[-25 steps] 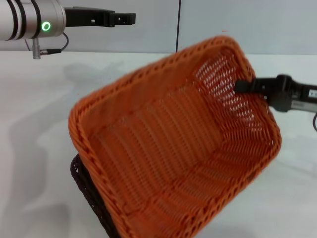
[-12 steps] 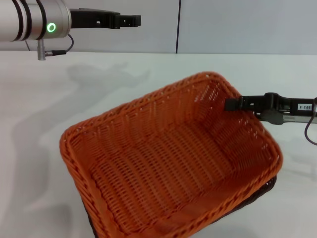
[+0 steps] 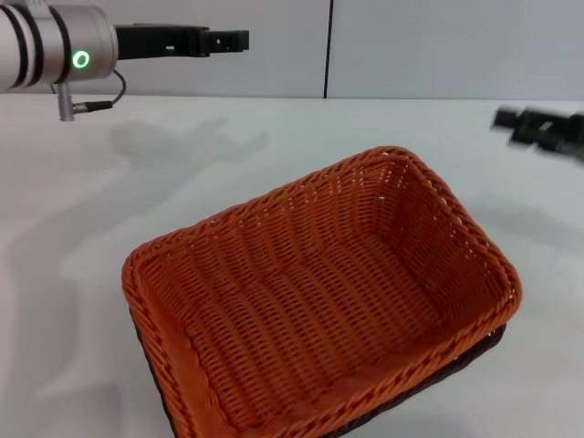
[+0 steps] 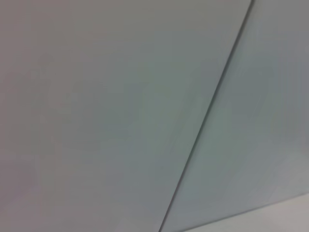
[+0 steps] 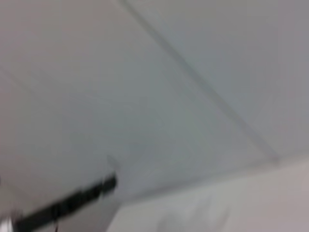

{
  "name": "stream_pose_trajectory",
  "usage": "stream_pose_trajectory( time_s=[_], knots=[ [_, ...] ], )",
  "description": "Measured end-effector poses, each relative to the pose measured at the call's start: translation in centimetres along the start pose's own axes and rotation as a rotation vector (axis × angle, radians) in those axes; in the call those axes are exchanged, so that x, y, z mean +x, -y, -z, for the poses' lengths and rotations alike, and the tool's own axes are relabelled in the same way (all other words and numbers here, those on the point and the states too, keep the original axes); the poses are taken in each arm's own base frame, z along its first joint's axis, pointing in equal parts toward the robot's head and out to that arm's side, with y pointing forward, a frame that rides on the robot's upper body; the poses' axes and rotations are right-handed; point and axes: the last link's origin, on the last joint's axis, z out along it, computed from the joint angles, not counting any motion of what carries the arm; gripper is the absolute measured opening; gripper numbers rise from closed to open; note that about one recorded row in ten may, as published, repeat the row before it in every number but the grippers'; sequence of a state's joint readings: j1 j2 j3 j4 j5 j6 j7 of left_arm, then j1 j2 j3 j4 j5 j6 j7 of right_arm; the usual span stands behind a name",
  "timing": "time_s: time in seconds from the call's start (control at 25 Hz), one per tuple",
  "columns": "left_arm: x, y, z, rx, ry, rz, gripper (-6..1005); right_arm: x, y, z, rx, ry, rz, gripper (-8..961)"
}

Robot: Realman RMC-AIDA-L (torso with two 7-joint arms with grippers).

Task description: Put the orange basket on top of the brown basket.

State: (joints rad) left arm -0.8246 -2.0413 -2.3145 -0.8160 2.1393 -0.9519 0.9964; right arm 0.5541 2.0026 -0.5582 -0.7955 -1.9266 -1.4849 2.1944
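Observation:
The orange basket point(image 3: 319, 301) rests nested on top of the brown basket, open side up, in the middle of the white table in the head view. Only a dark strip of the brown basket shows under its lower right rim point(image 3: 485, 344) and at its left edge point(image 3: 144, 347). My right gripper point(image 3: 516, 120) is blurred at the far right, above the table and well clear of the orange basket, holding nothing. My left gripper point(image 3: 228, 40) hangs high at the back left, far from both baskets.
The white table point(image 3: 82, 228) spreads all around the baskets, with a grey panelled wall point(image 3: 411, 46) behind it. Both wrist views show mostly wall; a dark blurred bar point(image 5: 72, 203) crosses the right wrist view.
The right gripper has let go of the orange basket's right rim and pulled away back and to the right. The basket has settled level on the brown basket. The left arm has barely moved.

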Motion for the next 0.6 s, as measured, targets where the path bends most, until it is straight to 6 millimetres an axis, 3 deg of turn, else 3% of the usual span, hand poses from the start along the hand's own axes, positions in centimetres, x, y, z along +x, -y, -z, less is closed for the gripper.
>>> stream_pose_trajectory(
  time_s=[0.08, 0.24, 0.28, 0.44, 0.6],
  knots=[
    [-0.1, 0.3, 0.3, -0.003, -0.017, 0.014, 863, -0.9, 0.4, 1.2, 0.002, 0.105, 0.072, 733],
    [-0.5, 1.0, 1.4, -0.007, -0.152, -0.01, 863, -2.0, 1.7, 3.4, 0.063, 0.424, 0.297, 730],
    [-0.5, 1.0, 1.4, -0.007, -0.152, -0.01, 863, -2.0, 1.7, 3.4, 0.063, 0.424, 0.297, 730],
    [-1.5, 1.9, 2.5, -0.003, -0.313, 0.015, 863, -1.3, 3.9, 4.0, 0.254, 0.695, 0.496, 730],
    [-3.5, 2.5, 3.4, -0.013, -0.47, 0.055, 863, -0.9, 5.0, 4.1, 0.395, 0.792, 0.569, 730]
  ],
)
